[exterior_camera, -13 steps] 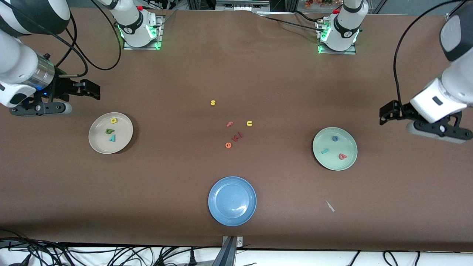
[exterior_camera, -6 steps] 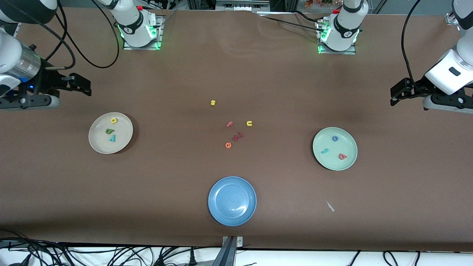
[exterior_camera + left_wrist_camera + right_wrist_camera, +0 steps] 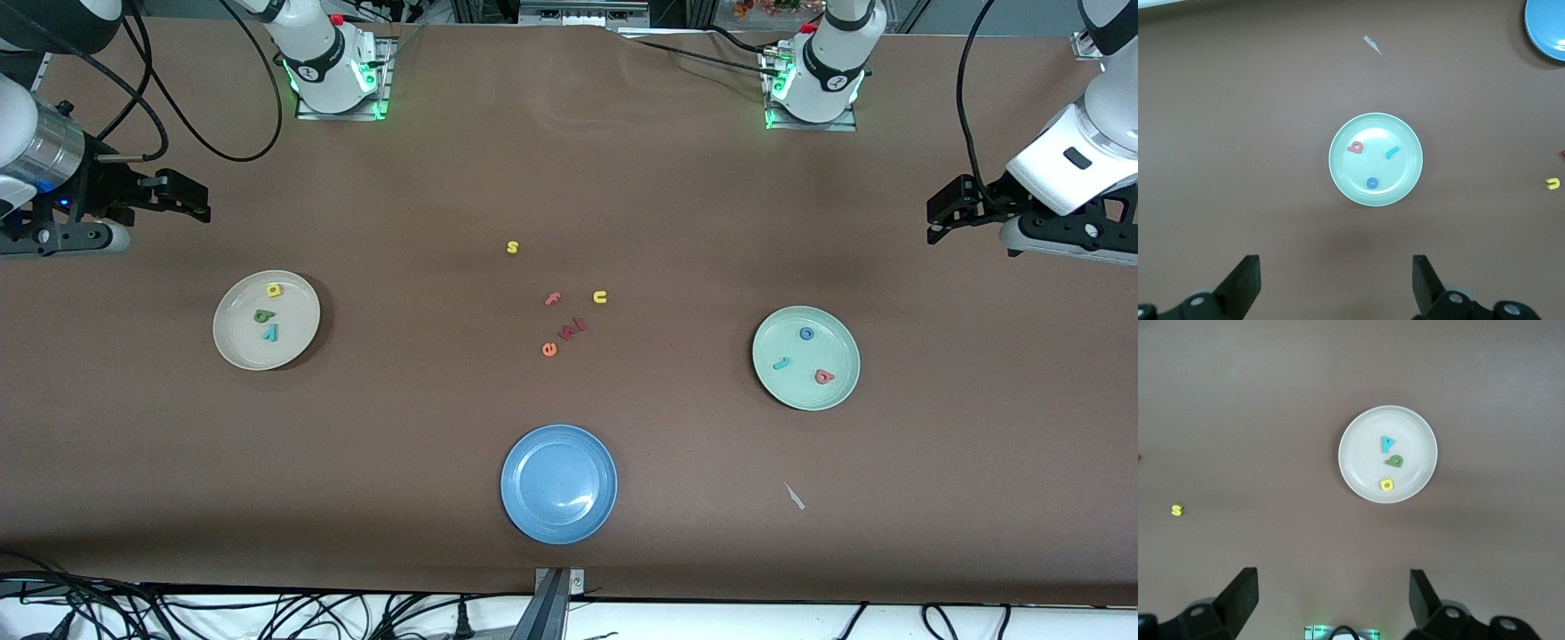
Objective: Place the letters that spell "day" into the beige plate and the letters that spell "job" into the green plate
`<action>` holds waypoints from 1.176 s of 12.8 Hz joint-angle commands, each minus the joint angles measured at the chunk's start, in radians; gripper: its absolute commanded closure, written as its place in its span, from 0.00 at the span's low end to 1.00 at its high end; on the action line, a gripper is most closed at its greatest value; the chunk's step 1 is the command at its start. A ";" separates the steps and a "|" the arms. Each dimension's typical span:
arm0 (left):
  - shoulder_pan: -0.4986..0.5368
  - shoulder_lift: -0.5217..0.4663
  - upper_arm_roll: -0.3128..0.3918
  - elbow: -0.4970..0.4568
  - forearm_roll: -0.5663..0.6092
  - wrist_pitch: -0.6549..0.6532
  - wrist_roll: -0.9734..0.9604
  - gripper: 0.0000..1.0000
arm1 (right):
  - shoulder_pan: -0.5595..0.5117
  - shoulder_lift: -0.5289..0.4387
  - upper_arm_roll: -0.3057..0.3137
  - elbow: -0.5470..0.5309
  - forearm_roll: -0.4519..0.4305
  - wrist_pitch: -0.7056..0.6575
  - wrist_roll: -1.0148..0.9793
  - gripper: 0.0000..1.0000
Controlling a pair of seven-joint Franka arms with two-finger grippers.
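Observation:
The beige plate (image 3: 233, 336) lies toward the right arm's end and holds the yellow a (image 3: 274, 290), dark green d (image 3: 263, 316) and teal y (image 3: 269, 333). The green plate (image 3: 840, 347) lies toward the left arm's end with the blue o (image 3: 806, 333), teal j (image 3: 781, 363) and salmon b (image 3: 824, 376) in it. My right gripper (image 3: 201, 203) hangs open and empty over bare table beside the beige plate (image 3: 1358, 470). My left gripper (image 3: 933, 220) is open and empty over bare table beside the green plate (image 3: 1405, 177).
Loose letters lie mid-table: yellow s (image 3: 512, 247), salmon f (image 3: 552, 299), yellow u (image 3: 600, 297), orange e (image 3: 548, 349), dark red pieces (image 3: 573, 329). A blue plate (image 3: 558, 511) sits nearest the front camera. A white scrap (image 3: 794, 496) lies nearer the camera than the green plate.
Both arms have drawn back from their plates toward the table's ends and bases. Both grippers stayed open. The letters and plates have not moved.

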 commanded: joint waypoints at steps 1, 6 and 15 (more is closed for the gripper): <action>0.014 -0.002 -0.011 0.019 -0.017 -0.026 -0.002 0.00 | -0.011 -0.020 0.013 -0.014 -0.015 -0.034 -0.006 0.00; 0.016 -0.002 -0.010 0.019 -0.017 -0.040 -0.002 0.00 | -0.011 -0.019 0.007 -0.016 -0.019 -0.034 -0.006 0.00; 0.016 -0.002 -0.010 0.014 -0.032 -0.068 0.004 0.00 | -0.068 -0.016 0.010 -0.014 -0.024 -0.017 -0.010 0.00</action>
